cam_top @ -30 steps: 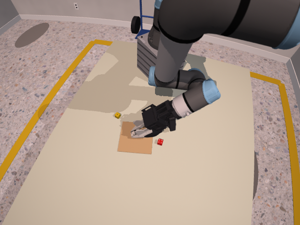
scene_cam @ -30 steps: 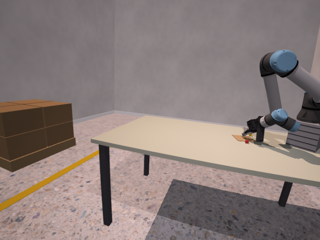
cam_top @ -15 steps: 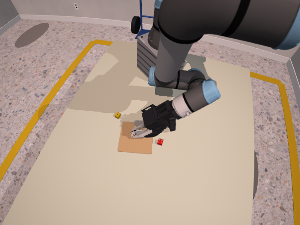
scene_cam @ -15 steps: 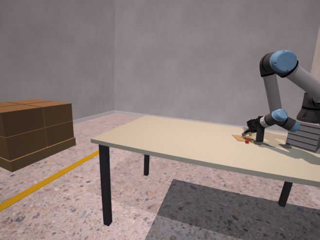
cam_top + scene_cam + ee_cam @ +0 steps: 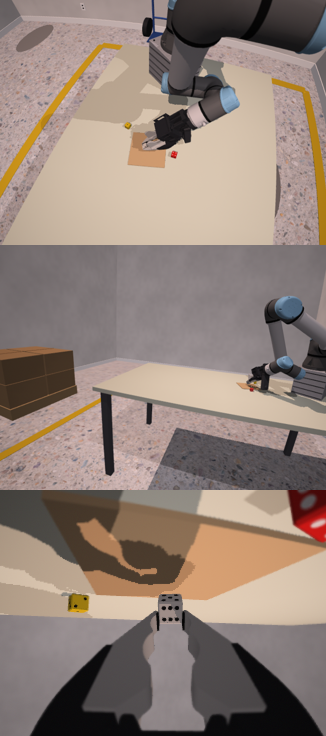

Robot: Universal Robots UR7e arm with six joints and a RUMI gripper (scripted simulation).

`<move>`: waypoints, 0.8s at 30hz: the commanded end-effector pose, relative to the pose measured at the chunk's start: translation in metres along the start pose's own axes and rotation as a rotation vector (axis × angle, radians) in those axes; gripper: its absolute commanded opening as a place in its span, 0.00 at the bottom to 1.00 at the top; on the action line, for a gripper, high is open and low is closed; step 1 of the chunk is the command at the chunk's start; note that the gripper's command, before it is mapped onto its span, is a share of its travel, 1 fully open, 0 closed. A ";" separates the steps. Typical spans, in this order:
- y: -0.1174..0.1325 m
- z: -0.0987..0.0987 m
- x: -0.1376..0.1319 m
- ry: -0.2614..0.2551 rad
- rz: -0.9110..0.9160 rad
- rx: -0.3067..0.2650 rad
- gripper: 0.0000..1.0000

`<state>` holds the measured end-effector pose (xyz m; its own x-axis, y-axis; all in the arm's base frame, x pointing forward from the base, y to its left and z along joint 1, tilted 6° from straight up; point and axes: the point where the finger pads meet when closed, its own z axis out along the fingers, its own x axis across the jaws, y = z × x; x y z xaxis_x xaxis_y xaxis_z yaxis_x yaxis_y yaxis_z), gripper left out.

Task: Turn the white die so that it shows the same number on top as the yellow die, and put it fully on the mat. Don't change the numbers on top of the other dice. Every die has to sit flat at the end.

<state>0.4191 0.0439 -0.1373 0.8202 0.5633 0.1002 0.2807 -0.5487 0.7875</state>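
Observation:
The gripper is shut on the white die. It is tilted well over, with its fingertips above the mat; the exact height cannot be told. In the wrist view the white die shows six pips towards the camera and five on the adjoining upper face. The yellow die sits off the mat beyond its far left corner and seems to show one pip on top. The red die sits just right of the mat, four on top.
The arm's grey base block stands at the back of the table. The arm and its forearm hang over the back right part. Brown boxes stand on the floor away from the table.

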 end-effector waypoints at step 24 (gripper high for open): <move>-0.008 0.005 0.002 0.004 0.002 -0.002 0.03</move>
<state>0.4193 0.0446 -0.1449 0.8202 0.5635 0.0988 0.2819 -0.5483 0.7874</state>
